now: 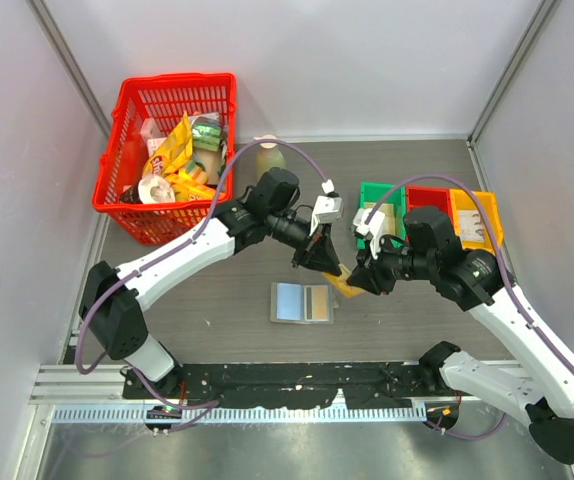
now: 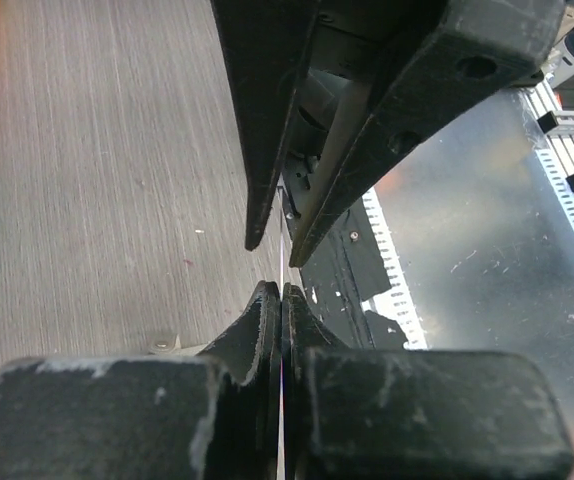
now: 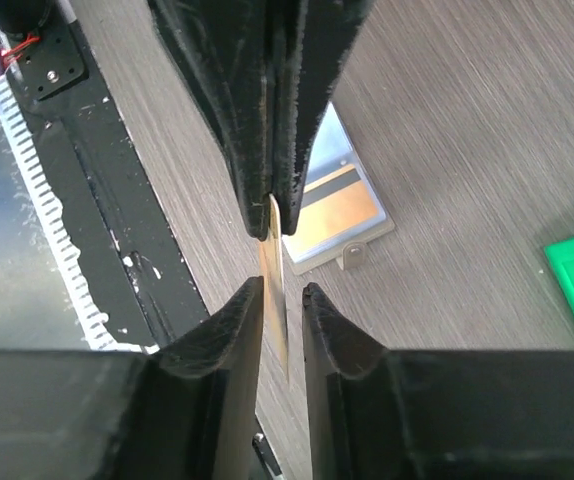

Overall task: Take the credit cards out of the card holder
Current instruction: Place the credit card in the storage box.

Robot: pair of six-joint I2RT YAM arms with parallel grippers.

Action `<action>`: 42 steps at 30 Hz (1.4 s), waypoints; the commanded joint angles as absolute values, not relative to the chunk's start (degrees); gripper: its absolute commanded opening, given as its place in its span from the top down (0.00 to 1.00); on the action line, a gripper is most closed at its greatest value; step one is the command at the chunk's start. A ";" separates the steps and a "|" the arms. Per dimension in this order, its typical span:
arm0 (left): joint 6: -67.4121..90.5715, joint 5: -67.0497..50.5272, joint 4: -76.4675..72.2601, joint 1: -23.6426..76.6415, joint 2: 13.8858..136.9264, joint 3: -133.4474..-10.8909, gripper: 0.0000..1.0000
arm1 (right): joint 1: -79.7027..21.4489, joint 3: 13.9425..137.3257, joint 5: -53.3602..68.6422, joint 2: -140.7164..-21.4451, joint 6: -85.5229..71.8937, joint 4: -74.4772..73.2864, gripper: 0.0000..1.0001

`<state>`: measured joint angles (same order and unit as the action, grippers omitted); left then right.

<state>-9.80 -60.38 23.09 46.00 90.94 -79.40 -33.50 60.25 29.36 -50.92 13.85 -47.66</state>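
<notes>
1. Yellow-orange card [image 1: 345,286] hung off the table [image 1: 217,300] between the two grippers. From above it sat near the far right corner of the holder [image 1: 303,302], which lay open and flat.
2. The left gripper [image 2: 282,300] was pressed together on one end of the card, pinching both faces.
3. The right gripper [image 3: 282,292] was spread, one jaw on either side of the other end. I saw a gap on each side and no contact.
4. I judged the card light, stiff, a little springy and slick-faced. It wanted a flat pinch on both faces, well in from the edge.
5. I could not tell whether more cards sat in the holder.
</notes>
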 commanded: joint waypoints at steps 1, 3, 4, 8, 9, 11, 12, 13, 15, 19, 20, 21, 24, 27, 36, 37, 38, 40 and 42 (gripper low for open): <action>-6.87 -55.84 20.58 45.70 90.79 -80.60 1.00 | -33.75 60.03 20.60 -49.66 9.86 -43.69 0.68; -0.66 -47.95 15.50 45.62 90.88 -79.28 1.00 | -33.84 59.42 12.60 -48.78 6.35 -42.46 0.55; 3.30 -42.25 12.25 45.53 91.05 -78.32 1.00 | -33.75 59.24 6.74 -48.52 5.11 -42.10 0.50; 17.72 -27.27 3.00 45.26 93.77 -77.08 1.00 | -33.75 57.31 -5.68 -46.50 -3.39 -39.03 0.39; 20.71 -24.81 1.77 45.26 95.17 -77.52 1.00 | -33.84 56.78 -7.37 -45.62 -4.73 -37.46 0.38; 27.47 -22.25 0.36 45.26 97.98 -79.09 1.00 | -33.75 55.03 -11.50 -43.61 -8.51 -34.91 0.34; 30.21 -20.93 0.35 45.26 99.48 -79.80 1.00 | -33.75 53.63 -13.34 -42.64 -10.79 -34.11 0.33; 33.45 -19.79 -1.30 45.35 100.88 -80.50 1.00 | -33.75 53.00 -14.32 -41.41 -11.77 -32.45 0.32; 38.91 -18.37 -3.42 45.26 103.78 -81.64 1.00 | -33.75 50.20 -16.25 -39.13 -14.05 -30.08 0.29; 45.87 -14.51 -2.82 45.35 111.69 -87.00 1.00 | -33.75 47.38 -17.40 -34.81 -15.82 -28.13 0.25; 46.84 -13.11 -2.55 45.35 113.36 -88.40 1.00 | -33.75 47.11 -17.58 -33.67 -16.43 -28.12 0.25; 48.15 -11.79 -2.46 45.26 114.42 -89.46 1.00 | -33.84 46.50 -17.67 -33.23 -16.70 -28.12 0.25; 50.18 -8.80 -3.78 45.26 117.94 -92.63 1.00 | -33.75 45.53 -17.14 -31.29 -17.93 -28.04 0.25; 52.11 -6.77 -2.99 45.35 121.80 -96.40 1.00 | -33.75 44.39 -16.53 -30.41 -19.33 -27.95 0.25; 52.47 -4.31 5.27 46.84 132.88 -109.85 1.00 | -33.75 43.07 -14.59 -30.32 -20.57 -27.07 0.26; 52.47 -4.05 5.71 47.02 133.67 -110.82 1.00 | -33.75 43.07 -14.50 -30.32 -20.57 -26.98 0.25; 52.56 -4.04 6.06 47.20 134.46 -111.96 1.00 | -33.75 42.98 -14.41 -30.41 -20.65 -26.90 0.25; 52.91 -4.13 6.41 47.55 135.70 -113.29 1.00 | -33.66 42.89 -14.24 -30.24 -20.74 -26.98 0.25; 52.65 -3.43 7.20 47.90 136.67 -114.86 1.00 | -33.75 42.80 -13.89 -30.15 -20.74 -26.98 0.25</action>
